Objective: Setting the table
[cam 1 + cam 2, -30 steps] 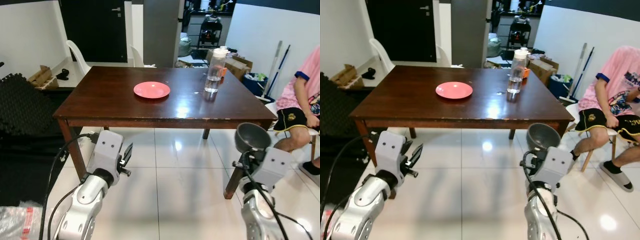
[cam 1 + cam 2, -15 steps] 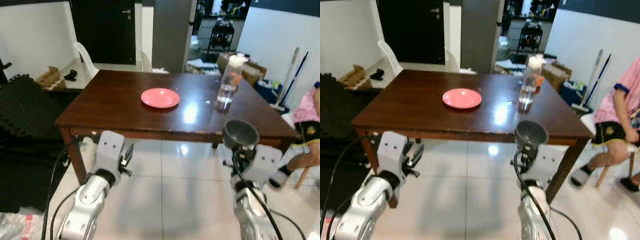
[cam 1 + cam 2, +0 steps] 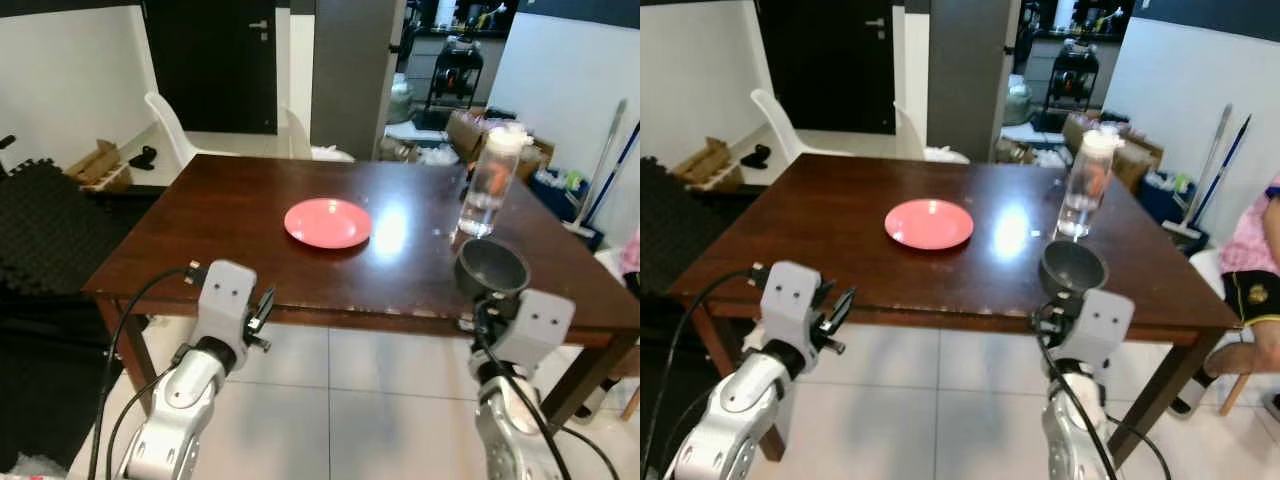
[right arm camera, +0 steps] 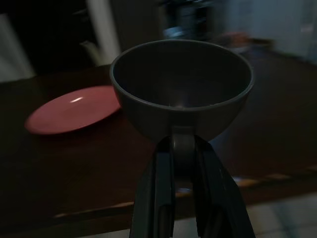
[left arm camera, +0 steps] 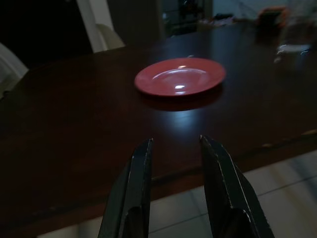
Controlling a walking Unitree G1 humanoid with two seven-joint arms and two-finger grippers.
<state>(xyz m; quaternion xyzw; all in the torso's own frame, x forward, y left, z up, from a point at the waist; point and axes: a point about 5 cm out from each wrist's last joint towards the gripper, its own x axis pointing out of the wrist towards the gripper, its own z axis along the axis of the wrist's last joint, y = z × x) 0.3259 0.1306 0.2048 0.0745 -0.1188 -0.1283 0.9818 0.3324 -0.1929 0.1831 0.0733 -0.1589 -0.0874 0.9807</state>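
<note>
The grey bowl (image 3: 491, 268) is held upright in the right pincer (image 4: 181, 148), whose two black fingers are clamped on a stub at the bowl's base. It hangs in the air over the near edge of the dark wooden desk (image 3: 220, 220), on the desk's right part, and it is not resting on the wood.

On the desk, a pink plate (image 3: 328, 222) lies flat near the middle, well apart from the bowl and further from the robot than the bowl is. Also on the desk, to the right of the plate and behind the bowl, a clear water bottle (image 3: 492, 183) with a white cap stands upright, with a little water in the bottom. Nothing lies on the desk between the bowl and the plate.

The left pincer (image 5: 174, 148) sits just off the desk's near edge on its left part, pointing across the wood toward the plate. Its fingers stand slightly apart with a narrow gap, and they hold nothing.

Beyond the desk's far edge stand two white plastic chairs (image 3: 172, 118), in front of a dark doorway. To the left of the desk lies a pile of black foam mats (image 3: 45, 230), with a cardboard box (image 3: 100, 163) behind it. To the right of the desk, a mop (image 3: 612, 165) leans on the white wall. The seated person (image 3: 1260, 270) is at the desk's right end, in a pink shirt and black shorts.
</note>
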